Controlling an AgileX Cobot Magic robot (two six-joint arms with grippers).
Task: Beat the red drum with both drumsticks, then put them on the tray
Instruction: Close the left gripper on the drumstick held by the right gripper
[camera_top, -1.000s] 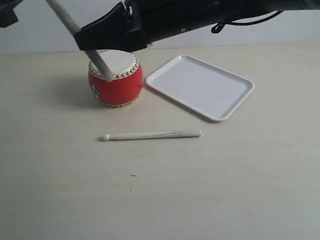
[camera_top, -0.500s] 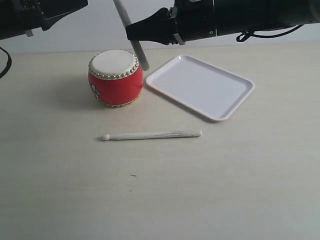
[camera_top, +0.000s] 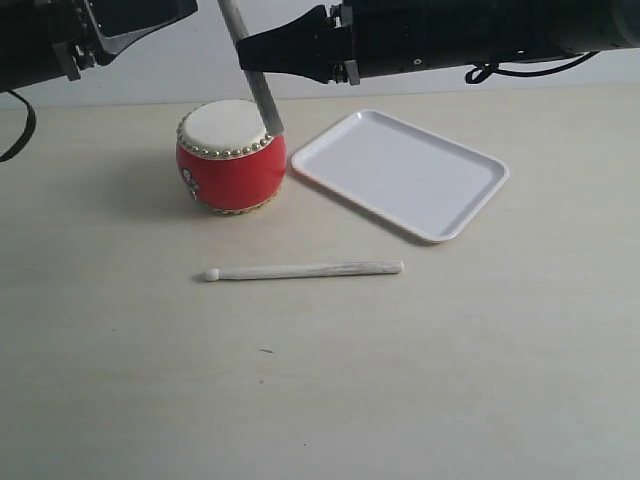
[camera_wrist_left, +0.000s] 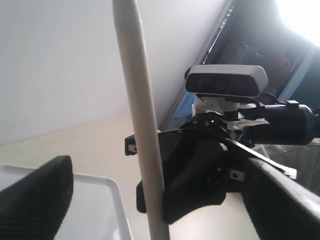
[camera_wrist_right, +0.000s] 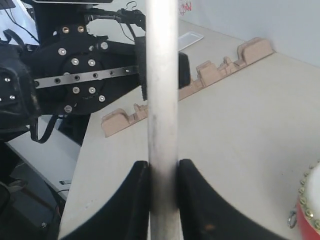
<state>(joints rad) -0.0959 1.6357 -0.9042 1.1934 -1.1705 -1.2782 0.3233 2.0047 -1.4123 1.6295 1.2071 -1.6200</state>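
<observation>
The red drum (camera_top: 231, 160) stands left of the white tray (camera_top: 400, 172). My right gripper (camera_top: 250, 52) reaches across above the drum, shut on one drumstick (camera_top: 254, 78). That stick slants down, and its tip is at the right rim of the drumhead. In the right wrist view the fingers (camera_wrist_right: 140, 200) of the right gripper (camera_wrist_right: 163, 172) clamp the stick (camera_wrist_right: 162, 90), and the drum (camera_wrist_right: 311, 210) shows at the edge. The second drumstick (camera_top: 305, 270) lies flat on the table in front of the drum. My left gripper (camera_top: 140, 15) hovers at the upper left, open (camera_wrist_left: 155, 170) and empty.
The left wrist view looks past the held stick (camera_wrist_left: 137, 110) to the right gripper and a corner of the tray (camera_wrist_left: 107, 200). Cardboard blocks (camera_wrist_right: 215, 70) lie along the table's far side in the right wrist view.
The right gripper lifted the stick off the drumhead and swung it right, then brought its tip back to the drum's right rim. The left arm came into view at the upper left.
</observation>
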